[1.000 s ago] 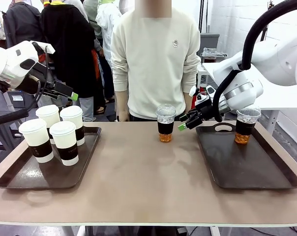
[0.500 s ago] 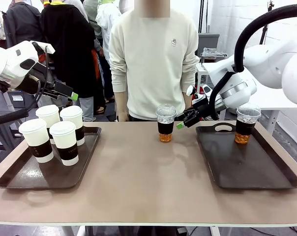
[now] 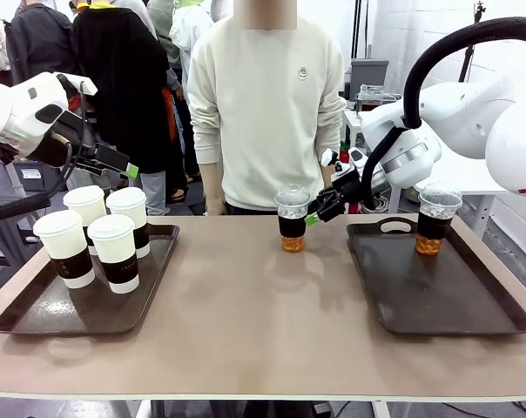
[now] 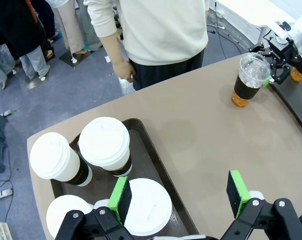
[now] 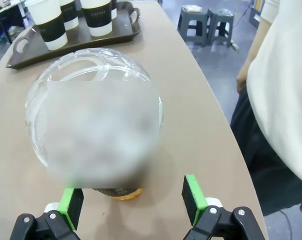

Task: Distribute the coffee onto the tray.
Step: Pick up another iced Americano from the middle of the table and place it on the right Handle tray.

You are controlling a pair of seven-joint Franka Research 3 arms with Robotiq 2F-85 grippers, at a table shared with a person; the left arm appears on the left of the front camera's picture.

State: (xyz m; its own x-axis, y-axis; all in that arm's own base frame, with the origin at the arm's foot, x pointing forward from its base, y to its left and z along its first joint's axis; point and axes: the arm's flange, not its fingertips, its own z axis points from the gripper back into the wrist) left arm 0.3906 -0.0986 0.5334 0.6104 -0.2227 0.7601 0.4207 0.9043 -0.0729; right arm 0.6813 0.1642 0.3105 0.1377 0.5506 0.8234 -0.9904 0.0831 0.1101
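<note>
Robot lab: white arms (image 3: 472, 109), onlookers (image 3: 115, 78)

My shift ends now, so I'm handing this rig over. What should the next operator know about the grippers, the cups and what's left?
Left gripper: open, empty, above the four paper cups on the left tray.
Right gripper: open, close beside the clear cup standing on the table, not gripping it.
Done: the other clear cup stands on the right tray.
Left: probably grasp that cup on the table and set it on a tray.
</note>
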